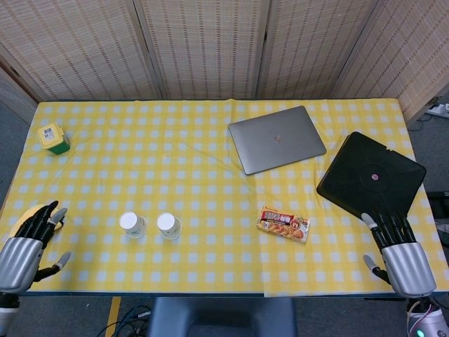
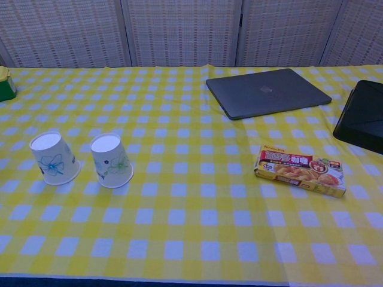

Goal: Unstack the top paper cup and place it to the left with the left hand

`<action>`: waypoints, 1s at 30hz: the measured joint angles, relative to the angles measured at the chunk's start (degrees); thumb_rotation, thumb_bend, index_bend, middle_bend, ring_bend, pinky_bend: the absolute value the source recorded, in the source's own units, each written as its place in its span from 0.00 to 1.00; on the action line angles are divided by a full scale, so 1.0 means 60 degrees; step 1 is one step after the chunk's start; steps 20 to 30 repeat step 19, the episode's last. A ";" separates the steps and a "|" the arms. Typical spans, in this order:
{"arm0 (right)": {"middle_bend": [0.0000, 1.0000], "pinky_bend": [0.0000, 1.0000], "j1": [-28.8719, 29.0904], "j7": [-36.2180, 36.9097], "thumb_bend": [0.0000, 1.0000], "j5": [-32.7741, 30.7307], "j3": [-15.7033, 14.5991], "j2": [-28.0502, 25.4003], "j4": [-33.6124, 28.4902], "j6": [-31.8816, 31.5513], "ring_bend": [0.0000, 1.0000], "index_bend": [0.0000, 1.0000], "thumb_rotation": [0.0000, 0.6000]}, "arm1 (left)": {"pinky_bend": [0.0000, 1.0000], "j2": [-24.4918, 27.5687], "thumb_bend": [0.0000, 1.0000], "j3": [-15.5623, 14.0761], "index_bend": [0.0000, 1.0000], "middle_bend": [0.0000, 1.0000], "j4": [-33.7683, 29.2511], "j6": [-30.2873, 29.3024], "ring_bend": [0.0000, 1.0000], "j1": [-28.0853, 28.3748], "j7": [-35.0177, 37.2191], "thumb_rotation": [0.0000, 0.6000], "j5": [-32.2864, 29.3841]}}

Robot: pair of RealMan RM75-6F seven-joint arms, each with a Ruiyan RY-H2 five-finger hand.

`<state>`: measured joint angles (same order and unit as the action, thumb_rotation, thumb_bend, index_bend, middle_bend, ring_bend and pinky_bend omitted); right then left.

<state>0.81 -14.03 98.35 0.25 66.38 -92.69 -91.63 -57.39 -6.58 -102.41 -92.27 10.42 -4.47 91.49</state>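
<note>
Two white paper cups with a flower print stand upside down, side by side, on the yellow checked tablecloth. The left cup [image 1: 132, 225] [image 2: 54, 158] is a short gap from the right cup [image 1: 168, 225] [image 2: 111, 160]. My left hand [image 1: 24, 247] hovers at the table's front left corner, well left of the cups, fingers spread and holding nothing. At the front right corner my right hand [image 1: 398, 256] is also spread and empty. The chest view shows neither hand.
A grey laptop [image 1: 276, 139] [image 2: 267, 92] lies closed at the back centre, a black flat case [image 1: 371, 175] [image 2: 361, 118] at the right. A curry box [image 1: 283, 224] [image 2: 300, 172] lies between the cups and my right hand. A yellow-green jar [image 1: 53, 138] stands back left.
</note>
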 measured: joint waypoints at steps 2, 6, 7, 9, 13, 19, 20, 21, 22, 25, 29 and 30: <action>0.00 0.00 0.0020 -0.0040 0.22 -0.0063 0.0015 0.0015 -0.0003 0.0066 0.00 0.06 1.00 | 0.18 -0.0565 0.32 0.0016 0.05 0.00 0.0616 -0.0318 0.00 -0.0366 -0.0097 1.00 0.0037; 0.00 0.00 0.0072 -0.0155 0.22 -0.0155 0.0032 0.0050 -0.0007 0.0210 0.00 0.06 1.00 | 0.18 -0.1368 0.32 0.0158 0.05 0.00 0.1566 -0.0653 0.00 -0.0831 -0.0132 1.00 0.0009; 0.00 0.00 0.0082 -0.0187 0.22 -0.0176 0.0038 0.0064 -0.0009 0.0230 0.00 0.06 1.00 | 0.18 -0.1489 0.32 0.0209 0.05 0.00 0.1743 -0.0713 0.00 -0.0899 -0.0090 1.00 -0.0008; 0.00 0.00 0.0092 -0.0227 0.22 -0.0218 0.0057 0.0085 -0.0013 0.0246 0.00 0.06 1.00 | 0.18 -0.1709 0.32 0.0338 0.06 0.00 0.2092 -0.0816 0.00 -0.1029 0.0035 1.00 -0.0055; 0.00 0.00 0.0118 -0.0265 0.22 -0.0279 0.0100 0.0103 -0.0026 0.0264 0.00 0.06 1.00 | 0.18 -0.1825 0.32 0.0507 0.06 0.00 0.2359 -0.0952 0.00 -0.1167 0.0162 1.00 -0.0017; 0.00 0.00 0.0085 -0.0159 0.22 -0.0158 0.0044 0.0060 -0.0017 0.0151 0.00 0.06 1.00 | 0.18 -0.1868 0.32 0.0627 0.06 0.00 0.2427 -0.0993 0.00 -0.1298 0.0290 1.00 0.0074; 0.00 0.00 0.0085 -0.0159 0.22 -0.0158 0.0044 0.0060 -0.0017 0.0151 0.00 0.06 1.00 | 0.18 -0.1868 0.32 0.0627 0.06 0.00 0.2427 -0.0993 0.00 -0.1298 0.0290 1.00 0.0074; 0.00 0.00 0.0085 -0.0159 0.22 -0.0158 0.0044 0.0060 -0.0017 0.0151 0.00 0.06 1.00 | 0.18 -0.1868 0.32 0.0627 0.06 0.00 0.2427 -0.0993 0.00 -0.1298 0.0290 1.00 0.0074; 0.00 0.00 0.0085 -0.0159 0.22 -0.0158 0.0044 0.0060 -0.0017 0.0151 0.00 0.06 1.00 | 0.18 -0.1868 0.32 0.0627 0.06 0.00 0.2427 -0.0993 0.00 -0.1298 0.0290 1.00 0.0074; 0.00 0.00 0.0085 -0.0159 0.22 -0.0158 0.0044 0.0060 -0.0017 0.0151 0.00 0.06 1.00 | 0.18 -0.1868 0.32 0.0627 0.06 0.00 0.2427 -0.0993 0.00 -0.1298 0.0290 1.00 0.0074; 0.00 0.00 0.0085 -0.0159 0.22 -0.0158 0.0044 0.0060 -0.0017 0.0151 0.00 0.06 1.00 | 0.18 -0.1868 0.32 0.0627 0.06 0.00 0.2427 -0.0993 0.00 -0.1298 0.0290 1.00 0.0074; 0.00 0.00 0.0085 -0.0159 0.22 -0.0158 0.0044 0.0060 -0.0017 0.0151 0.00 0.06 1.00 | 0.18 -0.1868 0.32 0.0627 0.06 0.00 0.2427 -0.0993 0.00 -0.1298 0.0290 1.00 0.0074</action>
